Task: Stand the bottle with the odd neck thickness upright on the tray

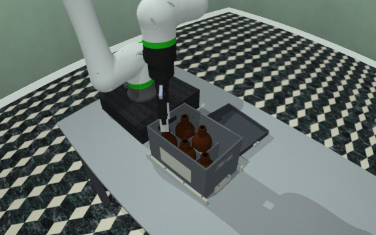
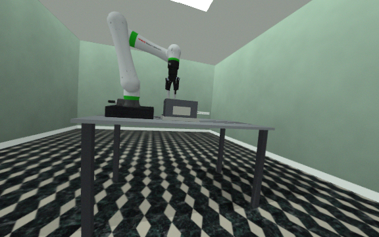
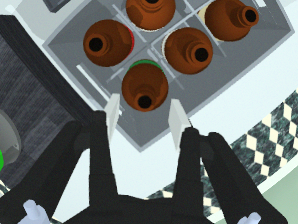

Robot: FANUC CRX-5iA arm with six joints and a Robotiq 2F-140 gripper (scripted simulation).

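Looking down into the grey, open-topped crate (image 1: 199, 176) (image 2: 168, 108) (image 3: 250, 57), we see five upright brown bottles (image 1: 202, 141) (image 3: 189, 52), so the odd-necked one is inside, though we cannot tell which it is. Our black gripper with pale fingertips (image 1: 164, 128) (image 2: 172, 95) is partly open and grips nothing, its tips apart on either side of the corner bottle's neck (image 3: 145, 102). The shallow dark-grey tray (image 1: 247, 128), beside the crate, bears no bottle.

Five brown, round-bodied glass-like bottles (image 1: 202, 142) (image 3: 145, 86) inside an open grey box-shaped crate (image 1: 181, 166) (image 2: 180, 108) (image 3: 250, 62); just beside, a flat dark-grey rectangular tray (image 1: 240, 130).
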